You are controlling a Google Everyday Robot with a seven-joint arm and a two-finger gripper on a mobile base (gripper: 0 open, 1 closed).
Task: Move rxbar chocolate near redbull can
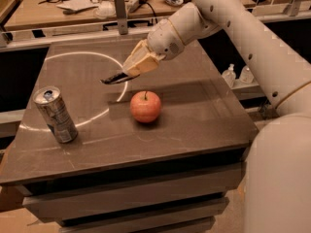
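The redbull can (55, 114) stands slightly tilted at the left front of the dark table (194, 125). My gripper (130, 72) hangs above the table's middle, up and to the right of the can and just above the apple. It is shut on the rxbar chocolate (115, 77), a dark flat bar that sticks out to the left from between the tan fingers (141, 62) and is held off the table surface. The bar is about a can's height away from the can.
A red apple (145, 106) sits on the table centre, just below the gripper. A wooden bench (87, 6) with tools and cables runs behind the table. Two small bottles (237, 75) stand low at the right.
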